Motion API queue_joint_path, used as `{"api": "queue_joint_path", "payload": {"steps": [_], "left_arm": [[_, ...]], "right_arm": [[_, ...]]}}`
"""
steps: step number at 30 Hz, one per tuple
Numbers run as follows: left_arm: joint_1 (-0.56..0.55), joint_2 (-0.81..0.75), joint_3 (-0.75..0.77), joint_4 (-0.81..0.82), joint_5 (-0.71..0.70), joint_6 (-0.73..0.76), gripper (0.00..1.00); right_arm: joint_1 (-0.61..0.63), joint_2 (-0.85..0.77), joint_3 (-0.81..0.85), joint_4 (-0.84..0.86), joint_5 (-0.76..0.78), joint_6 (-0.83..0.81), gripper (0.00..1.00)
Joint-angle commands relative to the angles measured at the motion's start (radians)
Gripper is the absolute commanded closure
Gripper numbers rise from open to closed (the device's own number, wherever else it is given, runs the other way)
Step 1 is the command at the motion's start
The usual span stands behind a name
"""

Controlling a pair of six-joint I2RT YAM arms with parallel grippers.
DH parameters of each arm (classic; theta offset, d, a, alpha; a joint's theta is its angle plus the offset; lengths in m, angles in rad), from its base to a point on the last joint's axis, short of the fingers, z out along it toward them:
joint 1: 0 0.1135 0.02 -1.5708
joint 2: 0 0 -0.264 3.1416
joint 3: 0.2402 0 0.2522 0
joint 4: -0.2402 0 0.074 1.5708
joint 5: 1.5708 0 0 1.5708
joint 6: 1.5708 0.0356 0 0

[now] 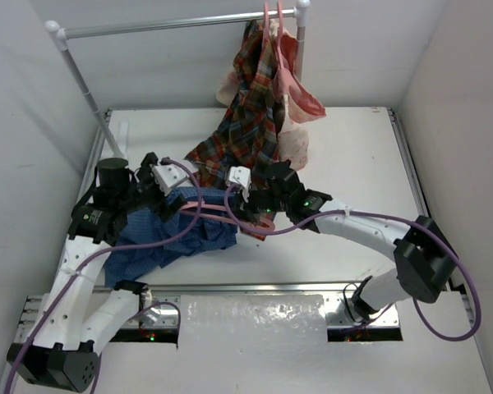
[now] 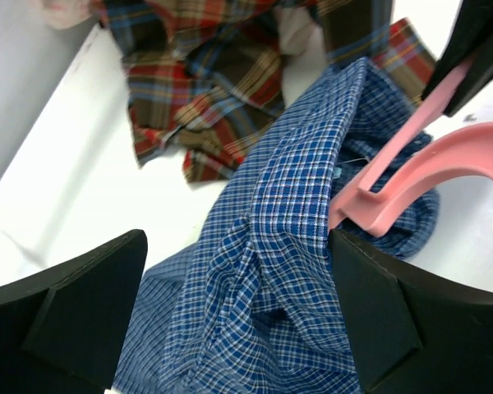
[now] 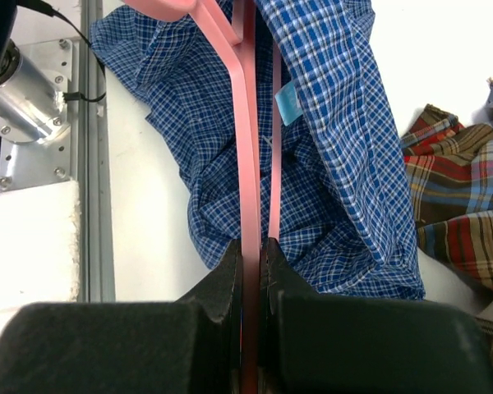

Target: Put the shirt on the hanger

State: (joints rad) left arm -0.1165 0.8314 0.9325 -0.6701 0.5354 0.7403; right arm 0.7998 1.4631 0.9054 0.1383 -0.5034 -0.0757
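One blue shirt (image 1: 172,234), one plaid shirt (image 1: 246,123), one peach garment (image 1: 300,98) — three pink hangers (image 3: 246,164)

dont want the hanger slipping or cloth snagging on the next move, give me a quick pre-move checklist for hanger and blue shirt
1. Right gripper shut on the hanger: ok, both fingers press on the pink bar.
2. Left gripper gripping the shirt: not ok, the jaws stand open with a fold of cloth between them.
3. Hanger end inside the shirt: cannot tell, its far end is hidden by cloth.
4. Plaid shirt apart from the blue cloth: cannot tell, it lies close beside it and may be touching.
5. Shirt spread out: not ok, it lies bunched in folds.
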Motion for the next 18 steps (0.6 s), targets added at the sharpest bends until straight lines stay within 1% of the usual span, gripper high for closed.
{"api": "queue_joint_path", "payload": {"steps": [1, 4, 9, 10, 11, 12, 15, 17, 18], "left_arm": [[0.000, -0.012, 0.014, -0.003, -0.037, 0.007, 0.09], [0.037, -0.008, 0.009, 0.003, -0.045, 0.030, 0.07], [0.103, 0.060, 0.017, -0.028, 0.014, 0.082, 0.04], [0.107, 0.067, 0.015, -0.025, 0.003, 0.085, 0.04], [0.107, 0.074, 0.005, -0.013, -0.015, 0.085, 0.06], [0.107, 0.083, -0.007, 0.028, -0.069, 0.082, 0.07], [0.107, 0.089, -0.041, 0.095, -0.146, 0.074, 0.08], [0.107, 0.090, -0.037, 0.106, -0.131, 0.062, 0.07], [0.107, 0.090, -0.031, 0.104, -0.092, 0.056, 0.07]], "right_arm": [[-0.008, 0.011, 0.021, 0.153, 0.012, 0.027, 1.00], [-0.017, 0.014, 0.018, 0.159, 0.009, 0.031, 1.00], [-0.025, 0.017, 0.015, 0.149, 0.012, 0.027, 1.00], [-0.031, 0.020, 0.015, 0.149, 0.016, 0.027, 1.00], [-0.034, 0.020, 0.013, 0.156, 0.016, 0.034, 1.00], [-0.040, 0.020, 0.010, 0.161, 0.013, 0.039, 1.00], [-0.040, 0.032, 0.018, 0.165, 0.009, 0.045, 1.00], [-0.042, 0.039, 0.026, 0.153, 0.006, 0.044, 1.00], [-0.042, 0.042, 0.030, 0.152, 0.006, 0.044, 1.00]]}}
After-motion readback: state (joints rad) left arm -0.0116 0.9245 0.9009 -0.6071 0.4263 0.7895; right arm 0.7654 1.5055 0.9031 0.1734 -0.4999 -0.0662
